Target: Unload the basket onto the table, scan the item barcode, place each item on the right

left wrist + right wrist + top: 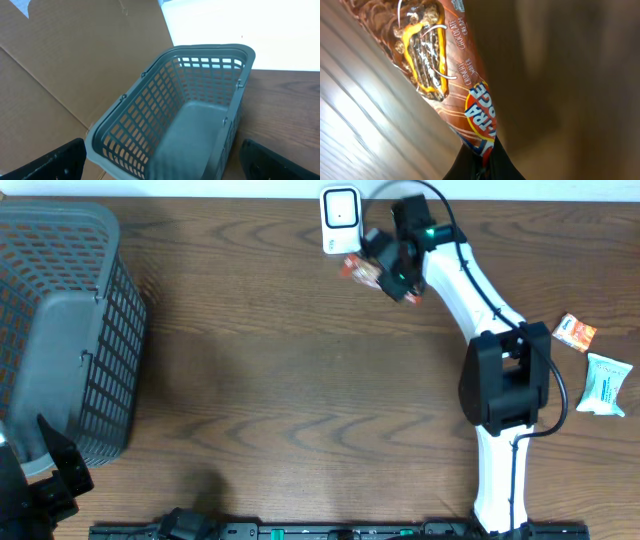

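While our right claw (482, 167) pinches the very end of the snack bar (445, 75), holding it just beside the scanner (340, 218) at the far edge of the worktop (280, 380), our left claw (165, 159) is spread wide, facing the basket (210, 55) and gripping nothing. We judge the grip thin. The glossy wrapper could slip out, or the bar could swing and turn its code away from the scanner, so no read comes. We cannot find the barcode in any view. From overhead the arm covers part of the bar, and the wrist view cuts off its top.
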